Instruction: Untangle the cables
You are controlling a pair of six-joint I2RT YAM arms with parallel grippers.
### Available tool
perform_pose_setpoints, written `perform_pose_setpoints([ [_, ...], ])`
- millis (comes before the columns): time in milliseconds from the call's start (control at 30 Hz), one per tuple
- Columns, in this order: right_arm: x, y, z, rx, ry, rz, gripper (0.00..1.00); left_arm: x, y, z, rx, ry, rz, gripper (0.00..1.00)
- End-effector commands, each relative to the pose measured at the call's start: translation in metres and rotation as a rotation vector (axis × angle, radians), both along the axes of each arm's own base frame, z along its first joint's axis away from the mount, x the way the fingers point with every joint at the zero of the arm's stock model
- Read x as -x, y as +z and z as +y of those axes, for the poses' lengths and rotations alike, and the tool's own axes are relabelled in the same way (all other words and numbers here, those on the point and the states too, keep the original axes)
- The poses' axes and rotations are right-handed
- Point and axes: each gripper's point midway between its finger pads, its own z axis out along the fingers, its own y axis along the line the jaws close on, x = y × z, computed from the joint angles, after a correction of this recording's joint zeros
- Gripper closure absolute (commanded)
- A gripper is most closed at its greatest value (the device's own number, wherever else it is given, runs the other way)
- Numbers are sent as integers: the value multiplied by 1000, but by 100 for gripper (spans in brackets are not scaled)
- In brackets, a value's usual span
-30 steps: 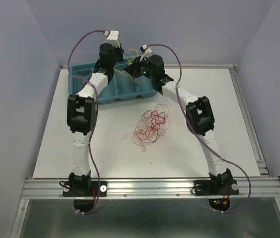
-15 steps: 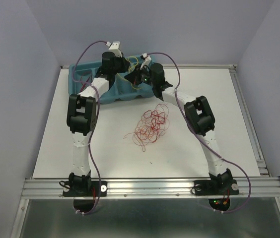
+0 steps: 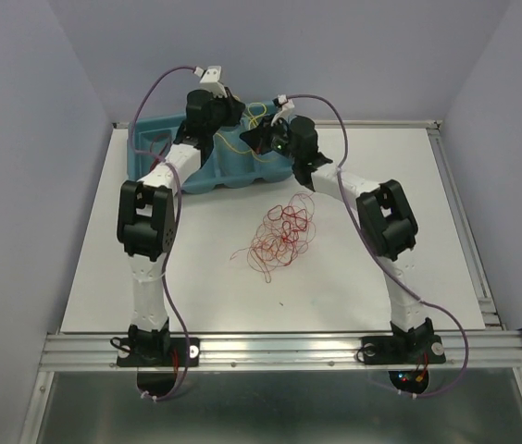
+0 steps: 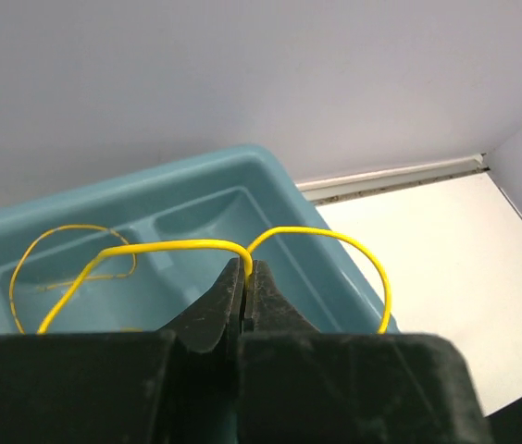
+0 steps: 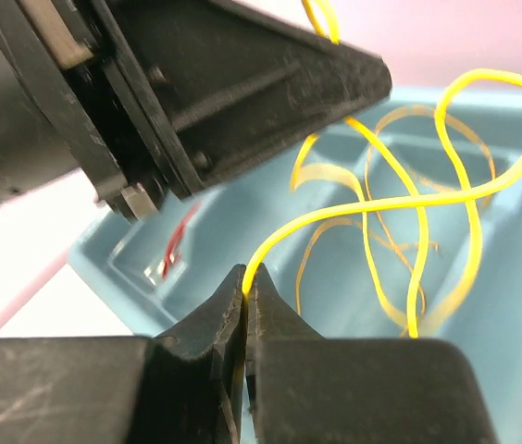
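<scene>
left claw (image 4: 245, 270): pinched shut on yellow wire (image 4: 321, 233), held up over tray (image 4: 242, 166)
right claw (image 5: 245, 279): pinched shut on what looks like the same yellow wire, at or near one end
wire: loops freely in the air between the two claws, well apart from the pile
position: both claws close together above the tray, at the back of the table (image 3: 428, 213)
tray: a few thin yellow/orange loops (image 5: 400, 185) lie in the compartments; red bit (image 5: 176, 242) in another one, too blurred to say more
red tangle (image 3: 282, 233): mid-table, near the tray, no claw on it; many red/orange curls bunched together
progress: early to middle, judging by the layout. A few wires out, one in hand, bulk of the pile left
next: probably drop the yellow wire into a compartment, then go for the pile
</scene>
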Motion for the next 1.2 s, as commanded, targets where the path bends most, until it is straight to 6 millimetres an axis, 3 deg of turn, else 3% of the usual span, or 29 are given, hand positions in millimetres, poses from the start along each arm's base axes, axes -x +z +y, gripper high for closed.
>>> perform_pose_setpoints([
  [0,3,61,-15,-75,-52,-153,99,22,118,-6,-5,12,-271,100],
  [200,5,56,-26,-110,-87,-139,99,34,125,-25,49,-97,-280,100],
  [333,9,58,-27,-138,-77,-140,99,33,112,-28,80,-101,-236,100],
  [600,25,63,-23,-169,-9,-172,99,12,57,-2,103,-69,-116,100],
  [633,28,65,-23,-176,0,-175,99,7,39,1,95,-68,-89,100],
  [733,33,69,-22,-187,15,-182,99,-3,15,8,92,-79,-44,100],
  [1000,45,71,-11,-208,101,-193,99,-4,-23,13,56,-82,21,100],
  [1167,55,72,3,-219,177,-195,100,-7,-44,28,-22,-39,42,97],
])
